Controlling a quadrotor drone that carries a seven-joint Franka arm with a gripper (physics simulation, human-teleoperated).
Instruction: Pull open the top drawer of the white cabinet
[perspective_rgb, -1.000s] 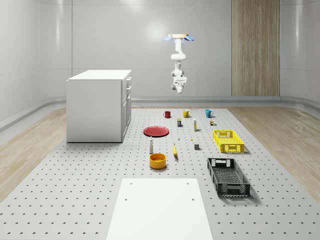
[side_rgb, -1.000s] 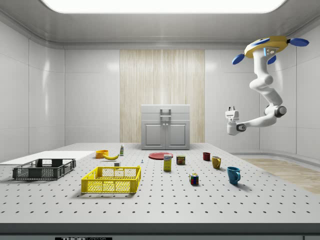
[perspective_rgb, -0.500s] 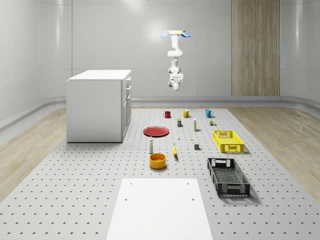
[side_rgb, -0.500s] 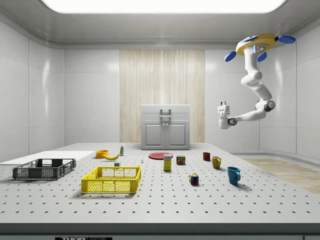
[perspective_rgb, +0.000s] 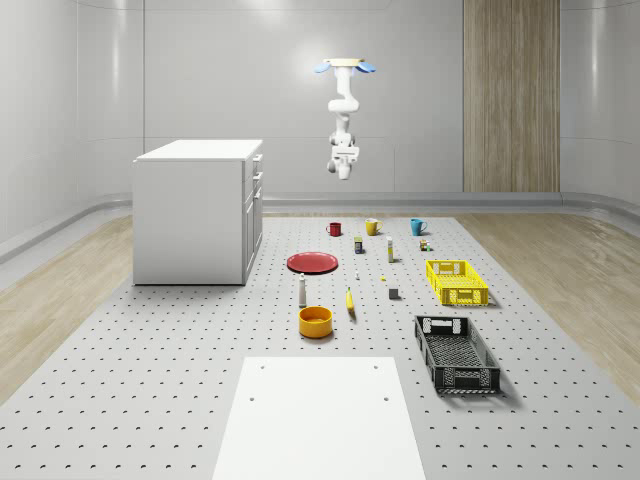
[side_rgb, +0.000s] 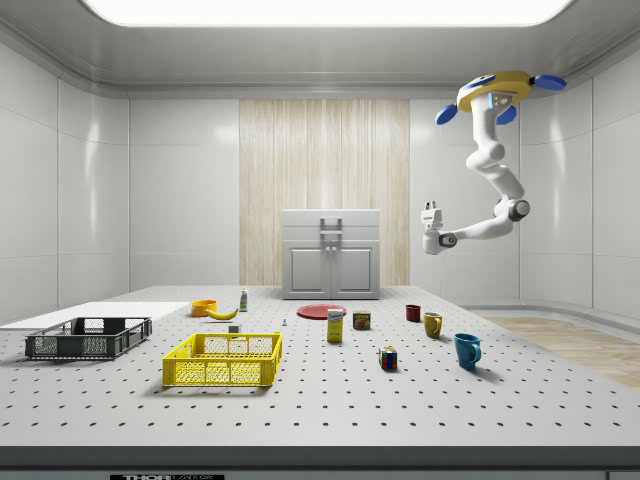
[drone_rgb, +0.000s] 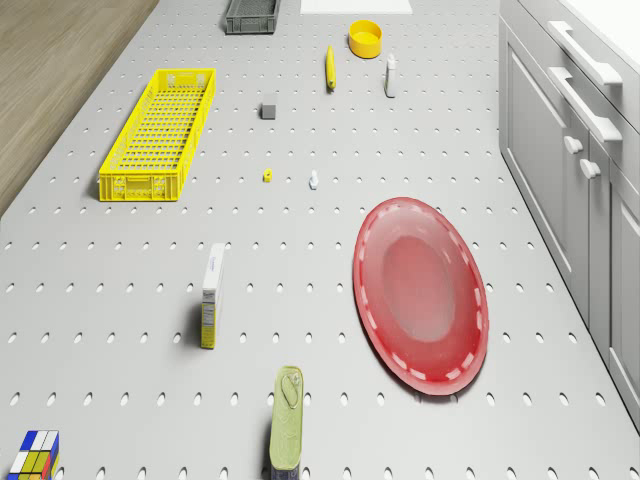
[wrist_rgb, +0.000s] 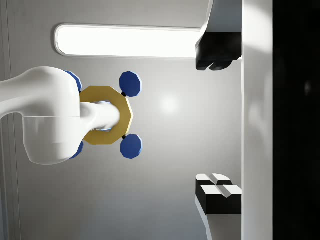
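Currently the drone (side_rgb: 497, 92) hovers high over the far part of the table (perspective_rgb: 150, 380), above the mugs' end, well apart from the cabinet (perspective_rgb: 197, 210). The arm hangs below it, elbow bent, and carries the gripper (side_rgb: 432, 211) at about the height of the cabinet top. In the wrist view the two fingers (wrist_rgb: 216, 192) stand wide apart with nothing between them, and they point upward, toward the ceiling and the drone, not toward the cabinet.

The cabinet stands on the table at the whole-scene view's left. Its front faces the whole-scene view's right, toward the plate (perspective_rgb: 312, 262). The top drawer (perspective_rgb: 257, 163) is shut, flush with the front. Its handle (drone_rgb: 587, 53) is a horizontal bar; its long axis runs along the cabinet front.

The governing relation: the handle lies to the whole-scene view's left of the gripper, roughly level with it, across open air. The depth offset appears moderate, though the side view alone does not settle it.

The approach is therefore at an early stage. The next move likely calls for a wrist turn, so that the fingers face the cabinet front and straddle the bar from above and below.
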